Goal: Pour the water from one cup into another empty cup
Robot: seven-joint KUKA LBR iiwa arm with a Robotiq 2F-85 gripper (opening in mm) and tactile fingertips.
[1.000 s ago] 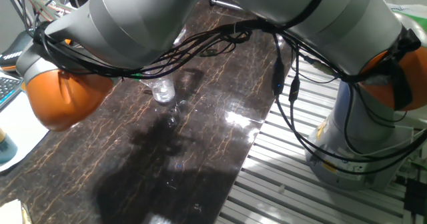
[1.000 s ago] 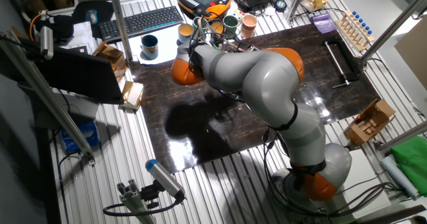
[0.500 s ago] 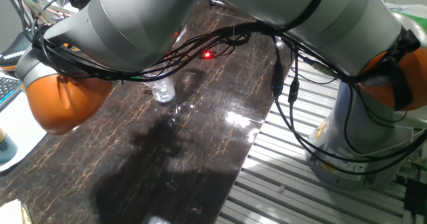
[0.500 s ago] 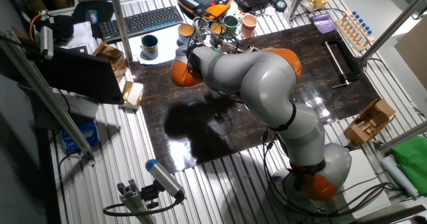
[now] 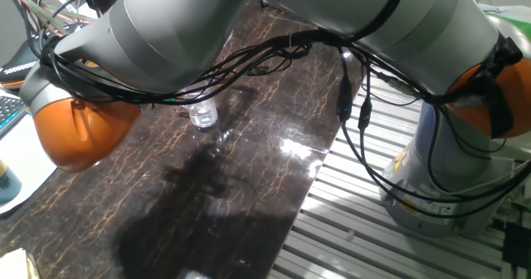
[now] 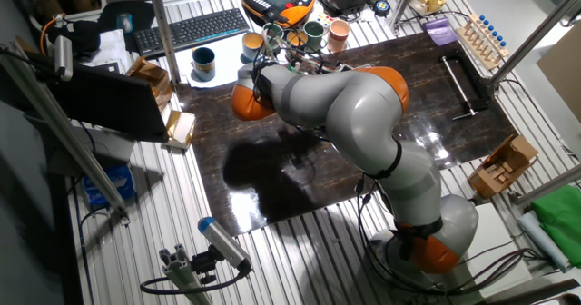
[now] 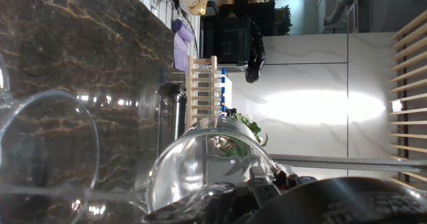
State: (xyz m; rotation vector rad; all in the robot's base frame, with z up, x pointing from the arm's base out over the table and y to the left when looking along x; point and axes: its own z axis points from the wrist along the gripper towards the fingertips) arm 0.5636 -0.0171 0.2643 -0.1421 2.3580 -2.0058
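Observation:
In the hand view the shorter clear glass fills the lower middle, lying on its side and very close. My gripper is shut on it; only dark parts of the hand show at the bottom edge. The wide rim of the taller clear tumbler sits just left of it on the dark marbled table. In one fixed view the tumbler's lower part stands on the table under the arm. The arm hides both glasses in the other fixed view. I cannot make out any water.
Coloured mugs stand at the table's back edge, with a blue mug and a keyboard to the left. A black clamp and a wooden rack are at the right. The arm's cables hang over the table.
The arm's orange joint has shifted slightly. A red light seen on the table half a second ago is gone. The tumbler has not moved.

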